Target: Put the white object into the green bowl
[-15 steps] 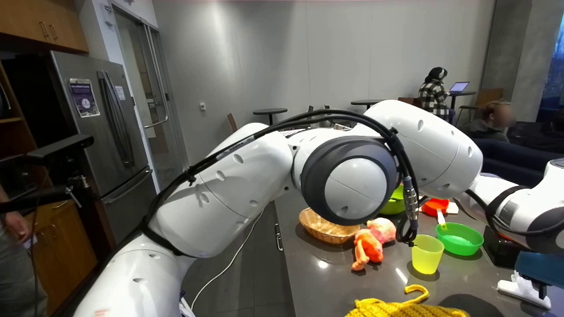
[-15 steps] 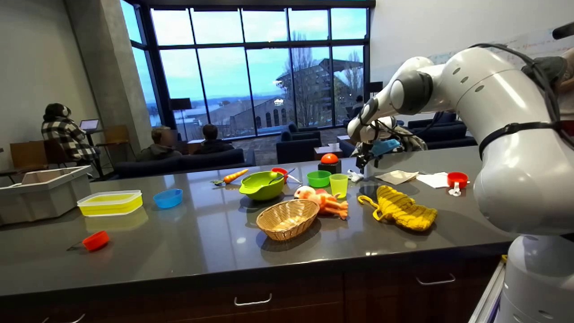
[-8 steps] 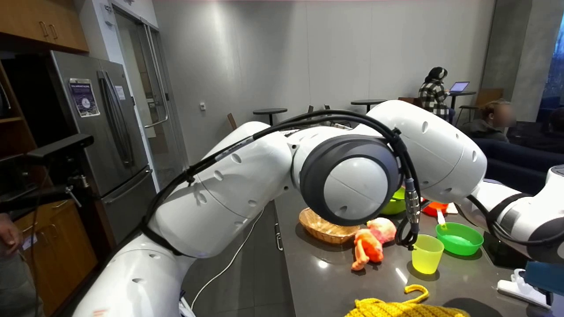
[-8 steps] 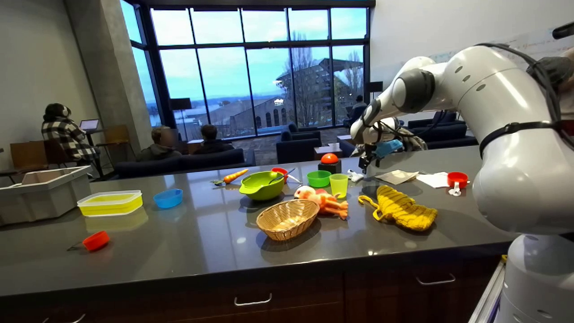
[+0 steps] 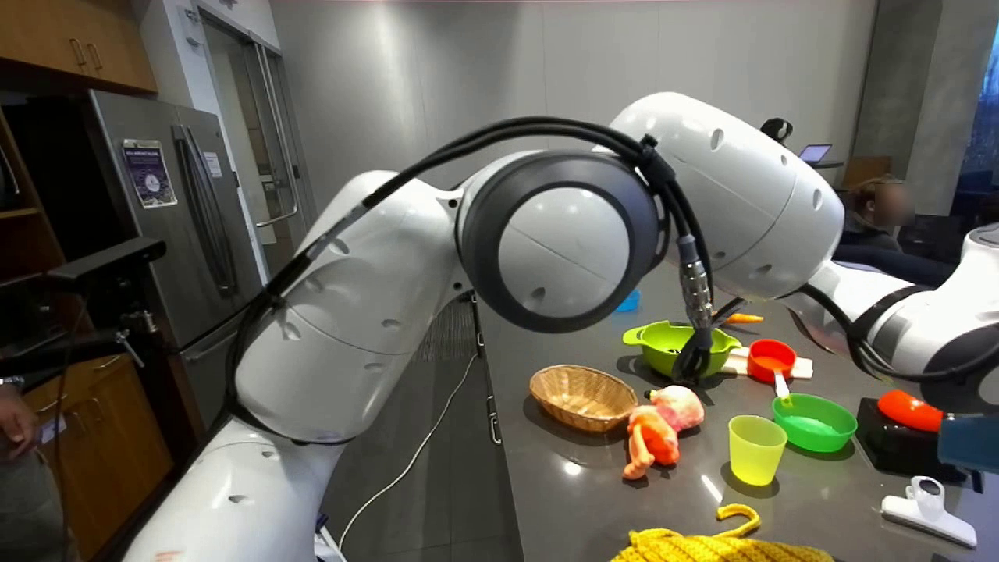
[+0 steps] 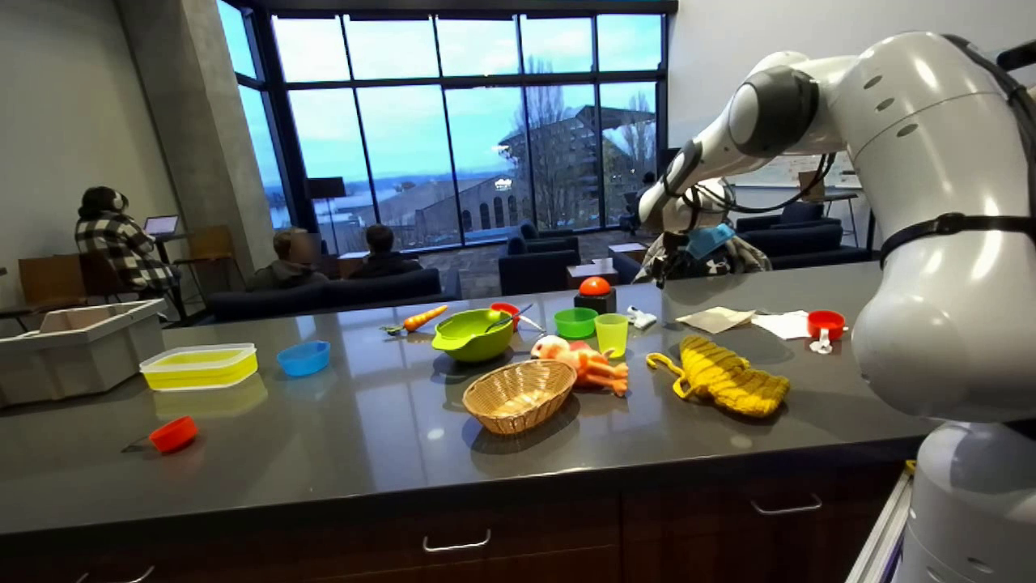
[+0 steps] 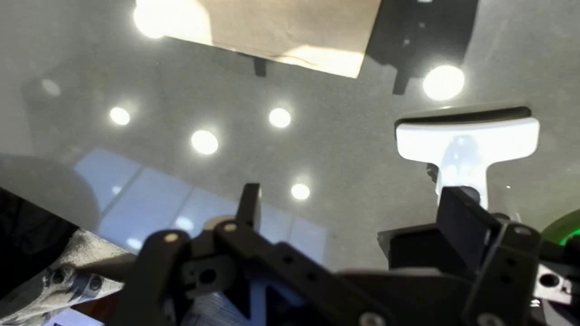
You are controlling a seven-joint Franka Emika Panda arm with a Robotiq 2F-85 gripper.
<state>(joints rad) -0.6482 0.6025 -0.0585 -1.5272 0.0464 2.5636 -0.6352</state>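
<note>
Above the grey counter (image 6: pixel 348 453), my claw (image 7: pixel 353 197) hangs spread and empty, presumably so it can straddle the white clip (image 7: pixel 466 144) lying on that surface near the small green bowl (image 5: pixel 814 440) that seems its goal.

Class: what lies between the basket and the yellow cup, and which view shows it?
The pink-orange toy lies between the basket and the yellow cup, in both exterior views.

Free: desk (image 5: pixel 843 482) is lying bare between clip (image 5: pixel 925 512) and green bowl (image 5: pixel 814 435) | Obstacles: cup (image 5: pixel 755 453) and button (image 5: pixel 910 411) are flanking that gap
</note>
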